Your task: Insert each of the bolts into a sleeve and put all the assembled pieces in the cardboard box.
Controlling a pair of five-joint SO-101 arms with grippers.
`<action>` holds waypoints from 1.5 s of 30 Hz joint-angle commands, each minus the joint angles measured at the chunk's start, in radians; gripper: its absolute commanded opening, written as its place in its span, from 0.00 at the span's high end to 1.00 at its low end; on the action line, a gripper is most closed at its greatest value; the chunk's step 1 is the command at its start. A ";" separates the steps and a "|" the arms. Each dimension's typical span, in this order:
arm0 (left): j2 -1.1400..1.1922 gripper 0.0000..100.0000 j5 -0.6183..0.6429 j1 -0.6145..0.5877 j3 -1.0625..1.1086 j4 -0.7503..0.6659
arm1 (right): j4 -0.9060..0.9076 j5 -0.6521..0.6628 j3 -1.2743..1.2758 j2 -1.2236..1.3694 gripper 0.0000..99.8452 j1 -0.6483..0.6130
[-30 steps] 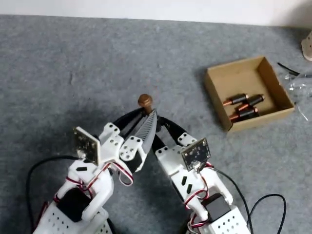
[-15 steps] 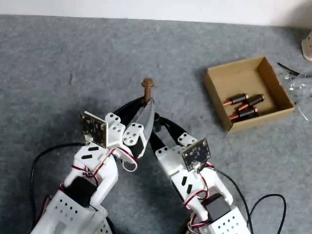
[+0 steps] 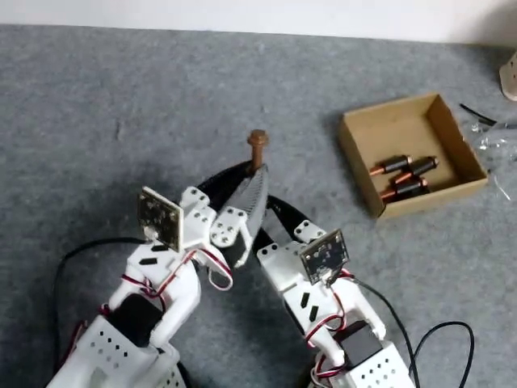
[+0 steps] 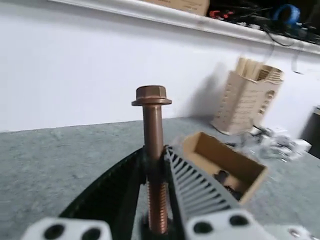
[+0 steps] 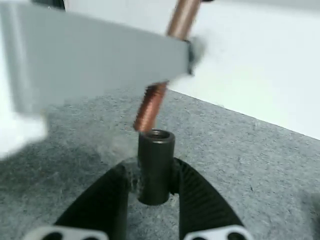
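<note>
My left gripper (image 3: 257,170) is shut on a copper bolt (image 3: 258,142) and holds it head up over the middle of the grey table. The left wrist view has the bolt (image 4: 152,145) upright between the black jaw and the ribbed grey finger (image 4: 187,182). My right gripper (image 5: 155,170) is shut on a black sleeve (image 5: 156,162), which stands upright with its mouth open. The bolt's threaded tip (image 5: 149,109) hangs tilted just above that mouth, not inside it. The cardboard box (image 3: 355,149) sits at the right and holds three assembled pieces (image 3: 401,177).
A pale slatted holder (image 3: 509,77) stands at the far right edge, also in the left wrist view (image 4: 247,95). Clear plastic and a black cable (image 3: 487,129) lie beside the box. A white wall runs along the table's far side. Both arm bases crowd the near edge.
The left arm has carried the bolt away from its base and to the right, bringing it over the right gripper. The right arm has kept still.
</note>
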 commanded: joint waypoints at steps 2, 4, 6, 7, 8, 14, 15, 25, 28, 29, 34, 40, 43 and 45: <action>0.007 0.99 0.002 0.048 0.005 -0.110 | 0.005 0.008 0.139 0.002 1.00 0.007; 0.007 0.99 0.003 0.035 0.027 -0.155 | 0.005 0.008 0.139 0.002 1.00 0.007; 0.007 0.99 0.003 0.033 0.047 -0.161 | 0.005 0.008 0.139 0.002 1.00 0.007; 0.007 0.99 0.003 0.033 0.051 -0.158 | 0.005 0.008 0.139 0.002 1.00 0.007; 0.007 0.99 0.003 0.033 0.054 -0.158 | 0.005 0.008 0.139 0.002 1.00 0.007; 0.007 0.99 0.002 0.027 0.061 -0.158 | 0.005 0.008 0.139 0.001 1.00 0.007; 0.007 0.99 -0.002 0.025 0.061 -0.158 | 0.005 0.008 0.139 0.001 1.00 0.007; 0.008 0.99 -0.049 -0.159 0.030 -0.075 | 0.005 0.006 0.139 0.002 1.00 0.013; 0.065 0.99 -0.046 -0.223 -0.062 0.089 | 0.005 0.003 0.139 -0.002 1.00 0.033; 0.110 0.99 -0.046 -0.242 -0.090 0.121 | 0.005 0.003 0.139 -0.005 1.00 0.047; 0.473 0.99 -0.049 -0.285 -0.197 0.146 | 0.004 0.002 0.140 -0.007 1.00 0.090; 0.894 0.99 -0.048 -0.286 -0.363 0.146 | 0.004 0.002 0.140 -0.001 1.00 0.091; 1.032 0.99 -0.046 -0.300 -0.418 0.146 | 0.004 0.002 0.140 -0.005 1.00 0.105; 1.110 0.99 -0.046 -0.302 -0.446 0.146 | 0.004 0.002 0.140 -0.007 1.00 0.114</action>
